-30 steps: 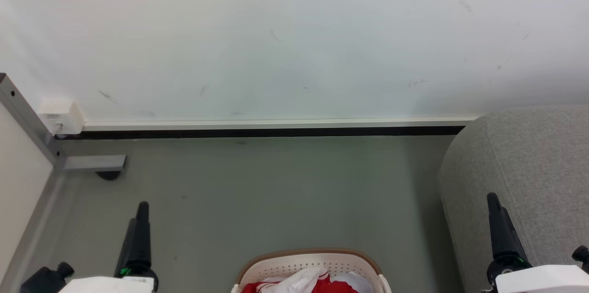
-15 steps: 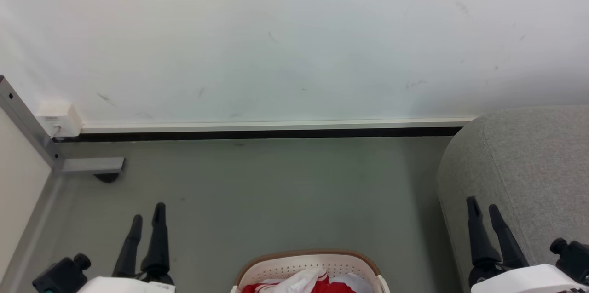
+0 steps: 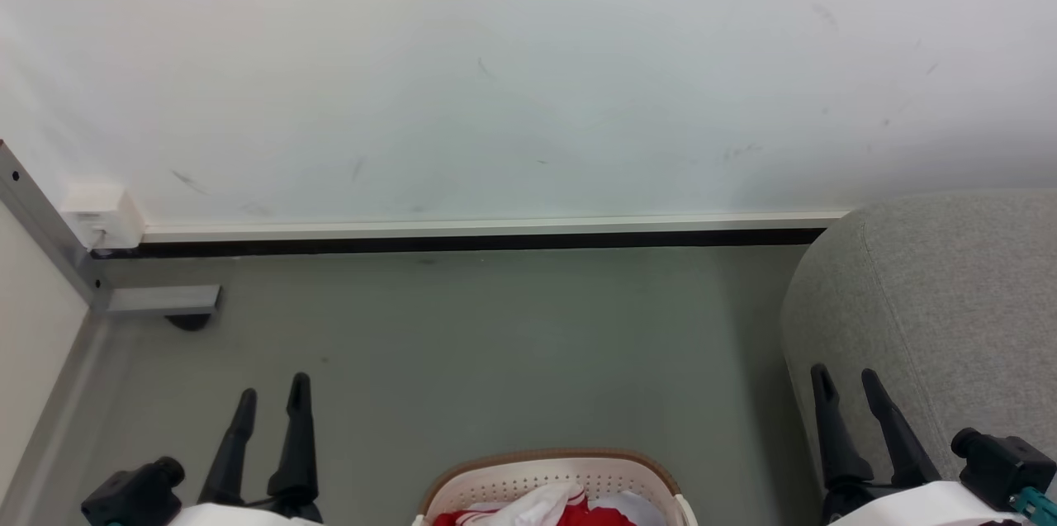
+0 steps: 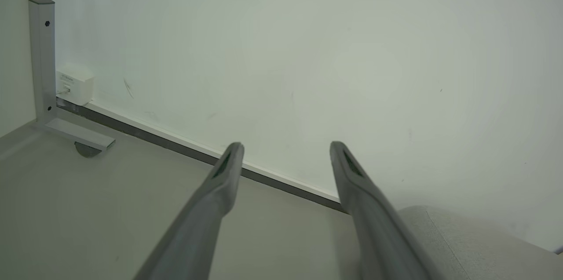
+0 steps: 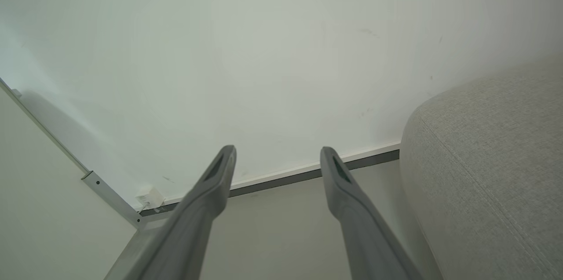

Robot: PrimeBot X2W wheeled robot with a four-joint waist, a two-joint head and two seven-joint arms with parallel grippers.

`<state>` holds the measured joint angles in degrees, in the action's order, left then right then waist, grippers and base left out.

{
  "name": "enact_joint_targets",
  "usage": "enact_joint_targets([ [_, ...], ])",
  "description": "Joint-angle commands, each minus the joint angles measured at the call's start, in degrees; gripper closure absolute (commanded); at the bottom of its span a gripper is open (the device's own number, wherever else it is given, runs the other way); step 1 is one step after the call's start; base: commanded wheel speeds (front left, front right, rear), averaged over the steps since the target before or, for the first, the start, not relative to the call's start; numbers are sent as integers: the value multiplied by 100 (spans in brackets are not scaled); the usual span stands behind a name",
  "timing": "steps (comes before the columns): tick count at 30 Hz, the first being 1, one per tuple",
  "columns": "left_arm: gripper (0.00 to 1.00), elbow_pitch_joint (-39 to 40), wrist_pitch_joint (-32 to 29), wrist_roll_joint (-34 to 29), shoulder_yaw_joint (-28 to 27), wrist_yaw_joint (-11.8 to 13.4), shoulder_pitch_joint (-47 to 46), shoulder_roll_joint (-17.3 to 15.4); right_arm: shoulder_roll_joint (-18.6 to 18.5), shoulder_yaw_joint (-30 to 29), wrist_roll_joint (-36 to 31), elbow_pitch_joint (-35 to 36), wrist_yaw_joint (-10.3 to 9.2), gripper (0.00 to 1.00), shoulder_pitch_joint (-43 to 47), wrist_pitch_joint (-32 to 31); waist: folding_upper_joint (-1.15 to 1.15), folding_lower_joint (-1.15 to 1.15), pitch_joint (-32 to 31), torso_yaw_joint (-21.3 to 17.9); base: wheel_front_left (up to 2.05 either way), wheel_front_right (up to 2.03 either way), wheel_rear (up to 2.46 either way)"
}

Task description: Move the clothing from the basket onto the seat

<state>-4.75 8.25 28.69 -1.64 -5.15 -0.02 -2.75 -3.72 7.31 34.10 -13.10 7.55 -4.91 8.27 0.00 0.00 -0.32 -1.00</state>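
Head view: red clothing (image 3: 607, 518) lies bunched in the basket (image 3: 545, 470), looks soft, light and floppy, so pinch a raised fold; left gripper (image 3: 272, 387) and right gripper (image 3: 844, 372) hover spread and empty either side of the basket, seat (image 3: 950, 303) to its right.

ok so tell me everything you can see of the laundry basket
The far end of the basket shows, cut off by the bottom edge of the head view. It looks like cream-white plastic, its curved wall dotted with rows of small holes, topped by a brown rim. It stands upright on the grey floor, apart from the sofa on its right. Red clothing and a pale cloth lie heaped inside.
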Motion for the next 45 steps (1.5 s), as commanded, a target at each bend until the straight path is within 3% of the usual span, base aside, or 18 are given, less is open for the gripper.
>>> enact_joint_targets([
  [1,0,83,73,-197,-5,18,2,-60,-14,25,-223,10,-7,0,-127,68,0,0,-3,0,0,0,0],
  [45,0,237,612,-2322,107,-14,168,-66,52,407,-2198,-44,-11,0,-167,610,0,0,-25,-55,0,0,0],
])
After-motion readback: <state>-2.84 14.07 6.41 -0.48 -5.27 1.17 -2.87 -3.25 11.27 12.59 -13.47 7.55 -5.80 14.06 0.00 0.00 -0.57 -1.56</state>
